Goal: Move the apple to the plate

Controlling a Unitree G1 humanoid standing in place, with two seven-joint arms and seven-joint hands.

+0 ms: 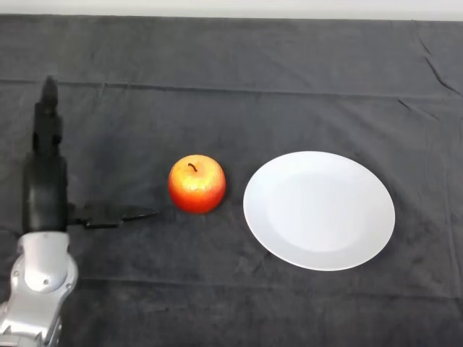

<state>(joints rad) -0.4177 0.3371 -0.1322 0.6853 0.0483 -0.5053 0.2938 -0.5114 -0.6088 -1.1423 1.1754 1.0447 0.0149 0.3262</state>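
Observation:
A red and yellow apple [196, 183] stands upright on the dark cloth near the middle of the head view, stem up. To its right lies an empty white plate [319, 209], a small gap apart from it. My left hand [45, 181] is at the far left, well left of the apple and not touching it. Its fingers [48, 116] point straight away from me and its thumb [119, 215] sticks out to the right toward the apple. The hand is open and holds nothing.
The dark cloth [231, 79] covers the whole table, with creases near the back. A pale wall strip [231, 7] runs along the top edge of the view.

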